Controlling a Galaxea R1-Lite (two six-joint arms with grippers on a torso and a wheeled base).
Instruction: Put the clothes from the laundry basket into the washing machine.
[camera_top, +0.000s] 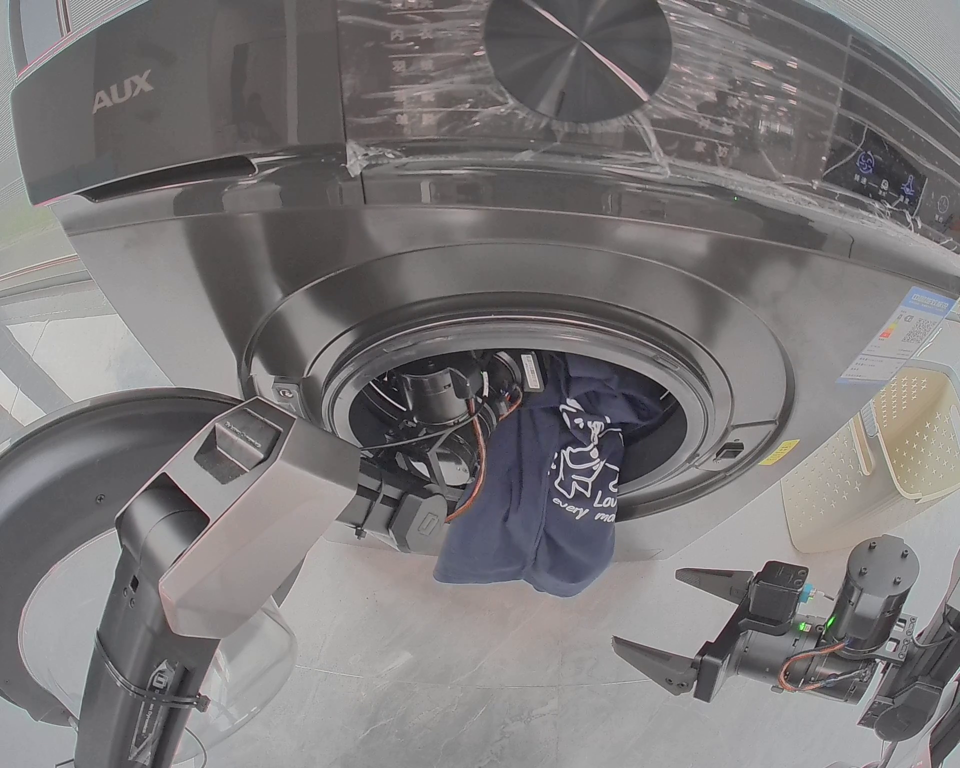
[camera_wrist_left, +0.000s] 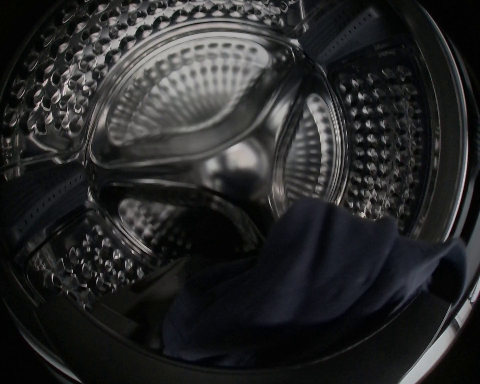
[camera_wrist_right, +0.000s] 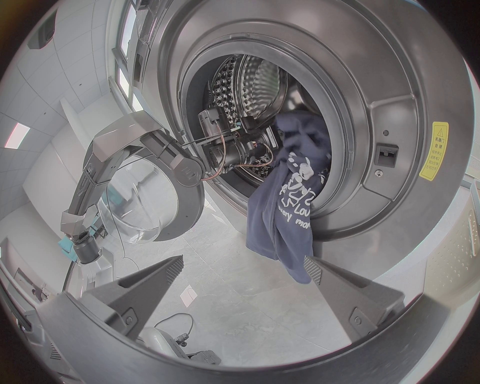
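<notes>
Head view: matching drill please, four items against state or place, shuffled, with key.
1 navy shirt
2 washer door
3 right tool
4 laundry basket

A swung open, robot's left
B open, empty, outside the drum
C draped over the drum rim, part hanging out
D beside the washing machine, robot's right

Pairs: 1-C, 2-A, 3-B, 4-D

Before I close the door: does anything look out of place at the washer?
Yes. The navy shirt is only half in: one end lies inside the drum, while the rest hangs out over the lower rim of the washing machine opening, toward the floor. The door would likely trap it.
</notes>
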